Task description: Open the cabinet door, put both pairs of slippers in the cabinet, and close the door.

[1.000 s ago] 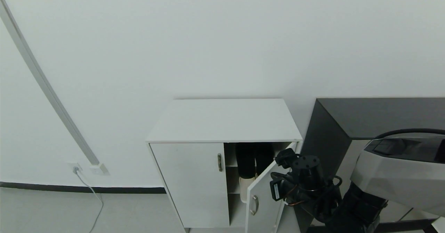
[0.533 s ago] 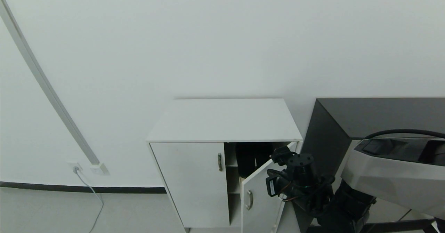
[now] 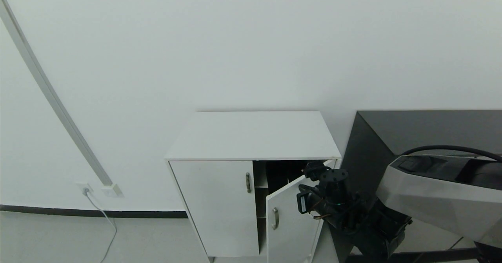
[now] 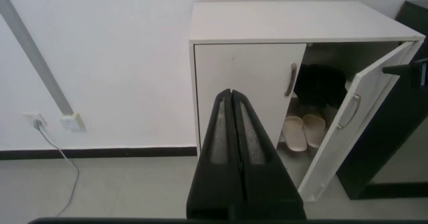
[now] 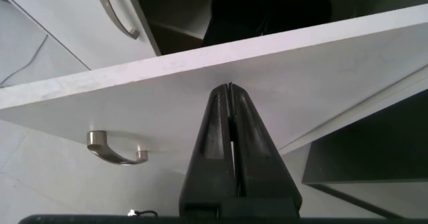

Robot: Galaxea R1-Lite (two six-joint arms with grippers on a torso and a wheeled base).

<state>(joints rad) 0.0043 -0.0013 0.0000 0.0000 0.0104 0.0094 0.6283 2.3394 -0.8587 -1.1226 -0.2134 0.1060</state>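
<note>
**Right door ajar, both pairs inside, right gripper on the door**

Far left of the head view: a grey conduit runs diagonally down the wall to a socket. A cable hangs from the socket to the floor.

Lower centre: the white cabinet stands against the wall. Its left door is closed. Its right door stands part open, with the handle facing out.

Inside, a white pair lies side by side on a lower shelf. A black pair sits on the shelf above, detail not legible.

The left gripper is held back from the cabinet, well apart from it, jaws together and empty.

Right of centre: the right gripper has its jaws together, tips against the outer face of the right door near its top edge.

Far right: a black table stands just beside the cabinet.
</note>
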